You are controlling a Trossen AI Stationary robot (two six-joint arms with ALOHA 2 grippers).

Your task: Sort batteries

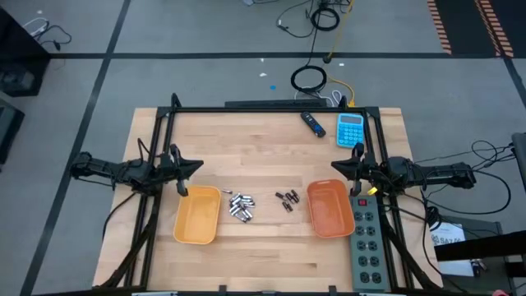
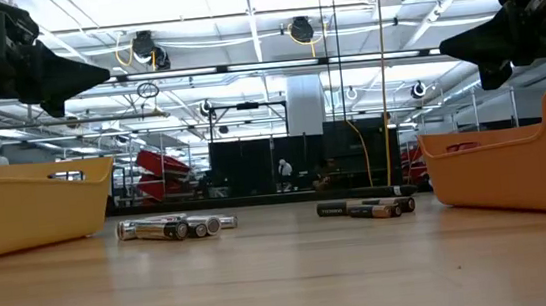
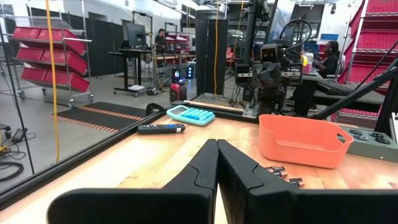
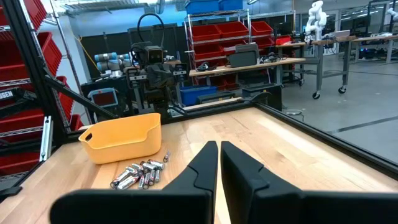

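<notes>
A heap of shiny silver batteries (image 1: 240, 205) lies on the wooden table right of the yellow tray (image 1: 197, 215); it also shows in the low view (image 2: 172, 227) and the right wrist view (image 4: 139, 173). Several thinner dark batteries (image 1: 286, 199) lie left of the orange tray (image 1: 329, 208), seen low (image 2: 367, 207) and in the left wrist view (image 3: 281, 175). My left gripper (image 1: 200, 164) hovers shut above the table's left side, over the yellow tray's far end (image 3: 217, 144). My right gripper (image 1: 334, 165) hovers shut at the right, over the orange tray's far end (image 4: 219, 146).
A dark blue-tipped remote (image 1: 312, 123) and a blue calculator (image 1: 350, 129) lie near the far edge. A power strip (image 1: 366, 238) runs along the right edge. A black frame (image 1: 271, 108) borders the table. Bare wood lies between the trays and toward the near edge.
</notes>
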